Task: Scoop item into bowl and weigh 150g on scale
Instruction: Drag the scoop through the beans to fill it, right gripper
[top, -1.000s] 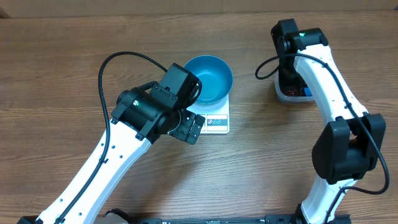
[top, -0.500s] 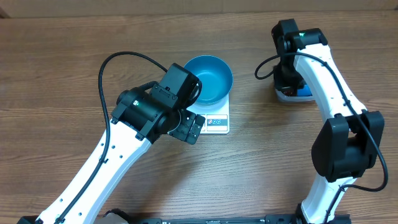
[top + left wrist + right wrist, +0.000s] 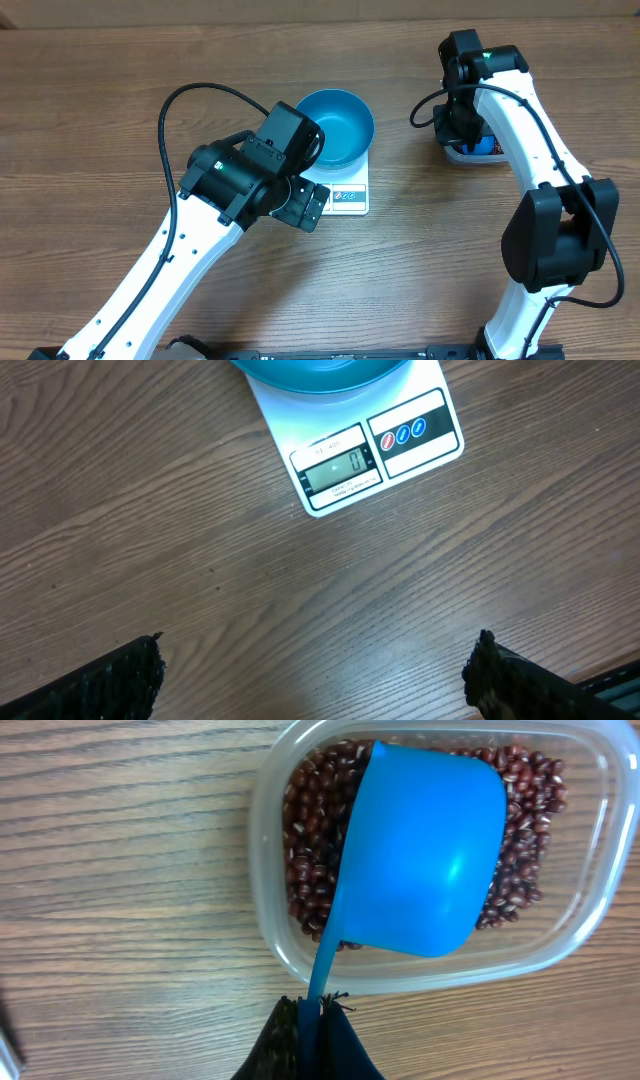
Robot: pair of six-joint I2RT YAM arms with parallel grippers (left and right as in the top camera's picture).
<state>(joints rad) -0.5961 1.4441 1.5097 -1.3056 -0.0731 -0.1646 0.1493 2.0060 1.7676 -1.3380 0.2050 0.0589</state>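
The right gripper [image 3: 312, 1032] is clenched tight on the thin handle of a blue scoop [image 3: 420, 850]. The scoop's smooth round cup is inside a clear tub [image 3: 262, 880], on top of the beans [image 3: 308, 830]. The beans are tiny, oval and dark red-brown. The tub has round corners and sits on the brown wooden bench [image 3: 120, 870], towards the far edge and the right side.

The left gripper [image 3: 315, 678] is wide open and holds nothing. It hangs over bare wood just in front of the scale [image 3: 345, 463]. The scale is flat, white and square, near the middle of the bench, and its little screen shows a zero. The blue bowl [image 3: 335, 125] stands on the scale. It is round, deep, smooth and empty.
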